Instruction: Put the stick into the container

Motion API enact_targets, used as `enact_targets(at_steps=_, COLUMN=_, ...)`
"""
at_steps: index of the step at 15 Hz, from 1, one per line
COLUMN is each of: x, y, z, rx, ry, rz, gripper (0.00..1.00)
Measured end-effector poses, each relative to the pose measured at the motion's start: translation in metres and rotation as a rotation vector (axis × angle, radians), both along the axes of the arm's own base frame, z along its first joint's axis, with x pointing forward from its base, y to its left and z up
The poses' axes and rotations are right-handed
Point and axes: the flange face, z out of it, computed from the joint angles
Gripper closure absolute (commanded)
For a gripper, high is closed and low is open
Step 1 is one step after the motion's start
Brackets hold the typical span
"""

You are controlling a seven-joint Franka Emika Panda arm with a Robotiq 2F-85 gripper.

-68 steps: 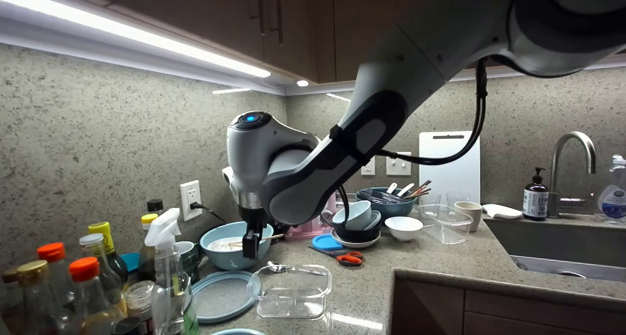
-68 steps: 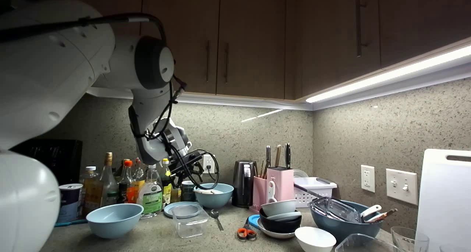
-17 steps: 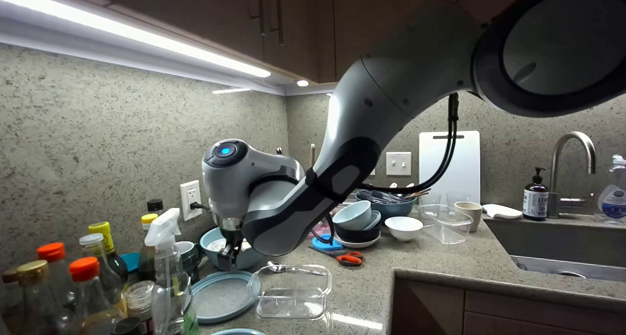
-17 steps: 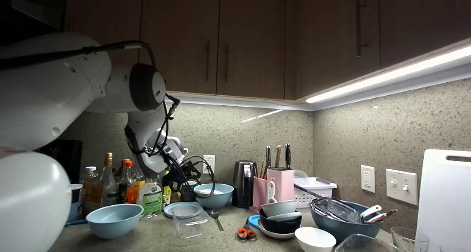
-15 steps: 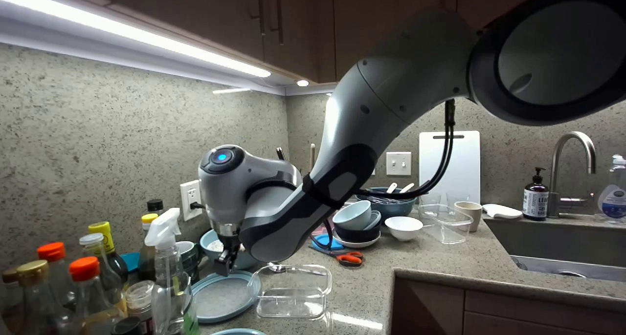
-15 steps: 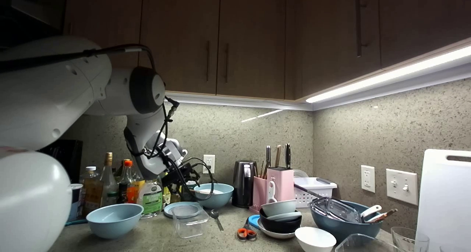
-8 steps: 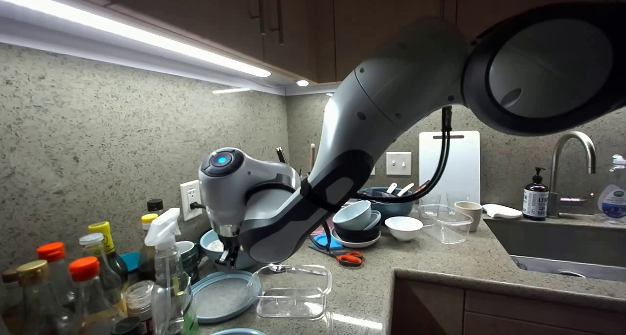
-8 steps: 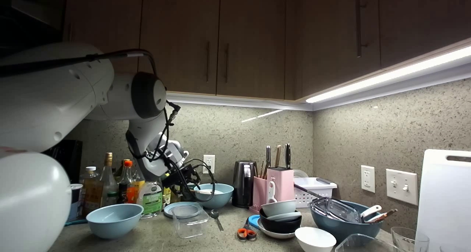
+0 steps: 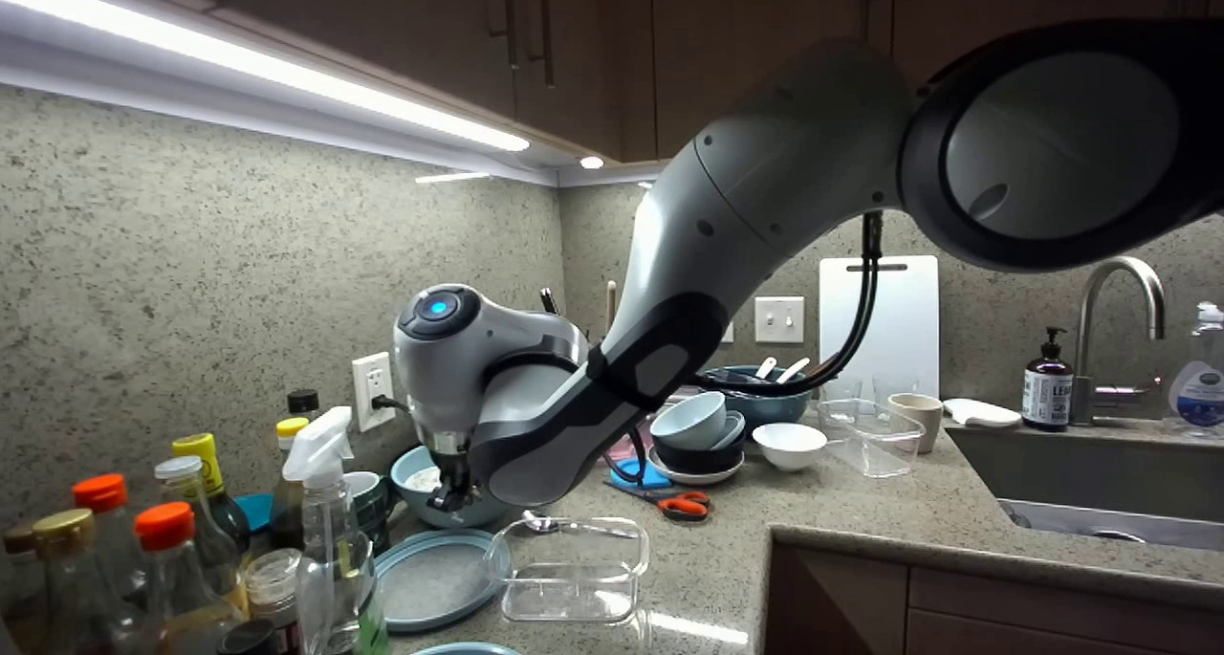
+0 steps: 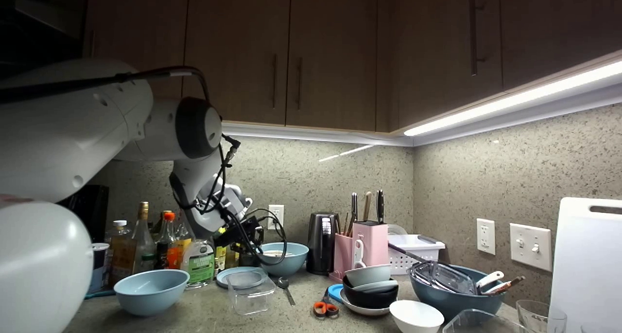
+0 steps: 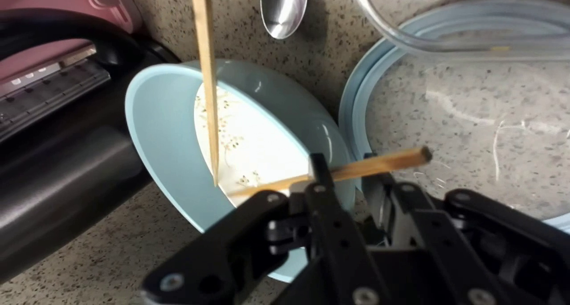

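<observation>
One bench [image 11: 89, 260] bears, in the wrist view, one blue bowl [image 11: 167, 118], one round lid [image 11: 356, 113], one clear container [image 11: 467, 55]. One gripper [image 11: 344, 158], two fingers [image 11: 322, 175] slightly apart; any pinch cannot be told. One upper stick [image 11: 208, 73] points into the bowl; one lower stick [image 11: 352, 170] crosses the fingers, long axis from bowl toward lid, dark end lidward.

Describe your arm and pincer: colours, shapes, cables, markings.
The arm is rounded and greyish white with dark bands; black cables run alongside, and a blue light glows near its end. The pincer is black, jointed, slim-fingered, with silver screws.
</observation>
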Motion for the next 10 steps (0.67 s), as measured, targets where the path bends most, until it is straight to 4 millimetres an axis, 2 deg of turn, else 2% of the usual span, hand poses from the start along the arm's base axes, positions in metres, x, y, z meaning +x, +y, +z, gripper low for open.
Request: enact_targets(at_steps=10, x=0.007, y=-0.006, z=0.014, rx=-0.001, ry=-0.007, rz=-0.024, gripper=0.98)
